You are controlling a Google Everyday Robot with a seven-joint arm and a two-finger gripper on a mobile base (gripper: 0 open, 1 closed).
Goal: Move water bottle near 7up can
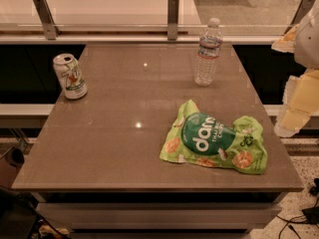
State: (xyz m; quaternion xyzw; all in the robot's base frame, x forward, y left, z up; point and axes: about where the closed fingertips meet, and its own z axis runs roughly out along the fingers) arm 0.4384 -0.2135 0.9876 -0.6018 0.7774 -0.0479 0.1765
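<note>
The water bottle stands upright at the far right of the brown table, clear and ribbed with a white cap and a blue-and-red label band. The 7up can stands at the table's far left edge, white and silver with green trim, leaning slightly. The two are far apart across the table. My gripper shows as pale white and yellowish parts at the right edge of the view, beyond the table's right side, to the right of the bottle and lower in the view, touching nothing.
A green snack bag lies flat on the near right part of the table. A glass railing with metal posts runs behind the table. Cables lie on the floor at lower right.
</note>
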